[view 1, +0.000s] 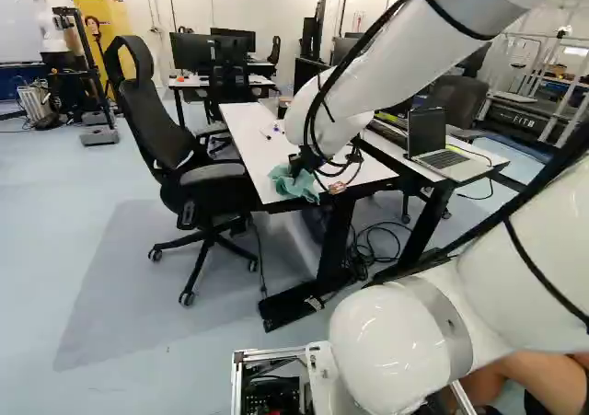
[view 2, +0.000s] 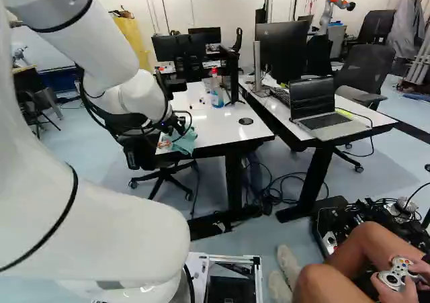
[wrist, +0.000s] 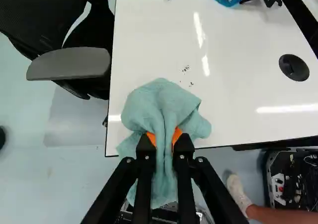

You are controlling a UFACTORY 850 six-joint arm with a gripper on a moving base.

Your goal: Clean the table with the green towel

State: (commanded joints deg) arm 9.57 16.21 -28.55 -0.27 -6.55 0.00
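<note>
Towel point(wrist: 161, 102): cloth, matt, softly rough, rumpled into folds. Table top point(wrist: 149, 40): smooth, glossy, bright streaks of ceiling light on it. Robot arm point(view 1: 368, 93): smooth glossy shell. Chair back point(view 1: 147, 111): matt mesh; its armrest point(wrist: 69, 65) looks like smooth, dull plastic. Bottle point(view 2: 217, 97): see-through, plastic-looking. Laptop point(view 1: 444, 158): metal-looking body, low sheen. Floor point(view 1: 101, 277): smooth, faint sheen.
</note>
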